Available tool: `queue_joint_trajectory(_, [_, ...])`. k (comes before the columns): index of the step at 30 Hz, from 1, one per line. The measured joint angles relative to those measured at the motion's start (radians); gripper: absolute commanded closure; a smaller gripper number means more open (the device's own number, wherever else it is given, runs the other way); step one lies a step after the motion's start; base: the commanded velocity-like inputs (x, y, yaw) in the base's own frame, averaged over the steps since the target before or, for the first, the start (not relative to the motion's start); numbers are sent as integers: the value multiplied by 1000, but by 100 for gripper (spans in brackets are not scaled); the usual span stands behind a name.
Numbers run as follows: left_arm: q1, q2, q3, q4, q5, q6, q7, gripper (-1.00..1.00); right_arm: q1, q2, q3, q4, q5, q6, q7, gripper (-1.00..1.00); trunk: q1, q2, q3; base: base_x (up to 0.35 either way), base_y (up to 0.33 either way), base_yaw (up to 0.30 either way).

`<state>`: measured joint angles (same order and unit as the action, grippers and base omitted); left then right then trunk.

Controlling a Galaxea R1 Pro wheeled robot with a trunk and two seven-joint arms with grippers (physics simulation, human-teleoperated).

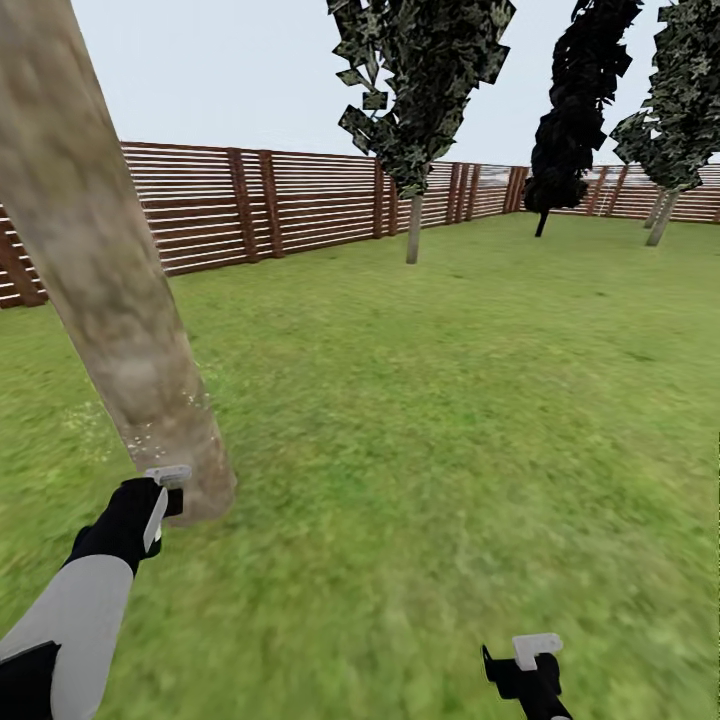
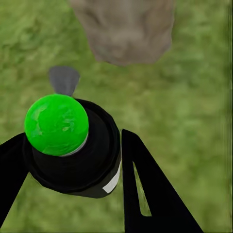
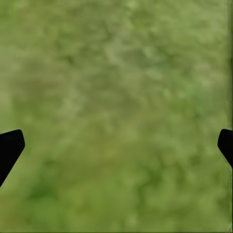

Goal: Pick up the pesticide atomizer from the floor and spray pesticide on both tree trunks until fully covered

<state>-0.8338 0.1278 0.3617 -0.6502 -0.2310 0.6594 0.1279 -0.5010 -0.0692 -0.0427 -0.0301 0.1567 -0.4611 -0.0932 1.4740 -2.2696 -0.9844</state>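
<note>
Down at the left pincer (image 1: pixel 160 500), the pesticide atomizer (image 2: pixel 73 145) sits clamped between the two black fingers (image 2: pixel 145 189), which press against its dark body on either side. Its round green cap (image 2: pixel 56 124) faces the wrist camera, and a small grey nozzle (image 2: pixel 64 80) points out ahead of it toward the tree trunk (image 1: pixel 110 290). That trunk, pale and mottled grey-tan, rises just beyond the left pincer, its flared base (image 2: pixel 126 34) meeting the grass (image 1: pixel 420 420) close in front of the nozzle. A few whitish specks of pesticide (image 1: pixel 150 435) dot the lower trunk just above the pincer.

The right pincer (image 1: pixel 530 665) hangs well apart from the trunk, over bare lawn; its fingertips (image 3: pixel 9 145) stand wide apart at the edges of the wrist picture with nothing between them.

Far ahead of both pincers, a second tree (image 1: pixel 415 110) with a pale trunk stands near the reddish-brown slatted fence (image 1: pixel 300 200), and a dark cone-shaped tree (image 1: pixel 575 110) stands farther off.
</note>
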Motion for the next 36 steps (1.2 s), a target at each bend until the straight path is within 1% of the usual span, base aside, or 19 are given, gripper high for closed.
queue_joint_trajectory(8, [0, 0, 0, -1, -1, 0, 0, 100, 0, 1, 1, 0, 0, 0, 0, -100, 0, 0, 0, 137, -255, 33])
queue_joint_trajectory(14, [0, 0, 0, -1, 2, 0, 0, 100, 0, 2, 1, 0, 0, 0, 0, -100, 0, 0, 0, 116, -262, 266])
queue_joint_trajectory(15, [0, -5, -1, 2, 7, 0, 0, 100, 0, 1, 1, 0, 0, 0, 0, -100, 0, 0, 0, 90, -270, 276])
queue_joint_trajectory(17, [0, -17, -1, -1, 7, 0, 0, 100, 0, 0, 0, 0, 0, 0, 0, -100, 0, 0, 0, 32, -275, 276])
queue_joint_trajectory(19, [-2, -21, -2, -5, 7, -3, -9, 100, 0, 0, 0, -1, 0, 0, 0, -100, 0, 0, 0, 14, -278, 276])
queue_joint_trajectory(24, [-10, -6, -3, -7, -1, 0, -15, 100, 0, 0, 0, 0, 0, 0, 0, -100, 0, 0, 0, 151, -254, 276])
queue_joint_trajectory(27, [-10, -5, -3, -7, -1, 5, -12, 100, 0, 0, 0, 0, 0, 0, 0, -100, 0, 0, 0, 200, -232, 276])
queue_joint_trajectory(29, [-15, -11, -3, -7, 3, 11, -10, 100, 0, 0, 0, 0, 0, 0, 0, -100, 0, 0, 0, 229, -206, 270])
queue_joint_trajectory(30, [-19, -19, -3, -8, 6, 13, -10, 100, 0, 0, 0, 0, 0, 0, 0, -100, 0, 0, 0, 239, -191, 257])
queue_joint_trajectory(33, [-38, -23, -2, -9, 2, 15, -11, 100, 0, 0, 0, 0, 0, 0, 0, -100, 0, 0, 0, 174, -119, 245])
queue_joint_trajectory(36, [-49, 0, -1, -20, -7, 19, -13, 100, 0, 0, -1, 0, 0, 0, 0, -100, 0, 0, 0, 18, -10, 233])
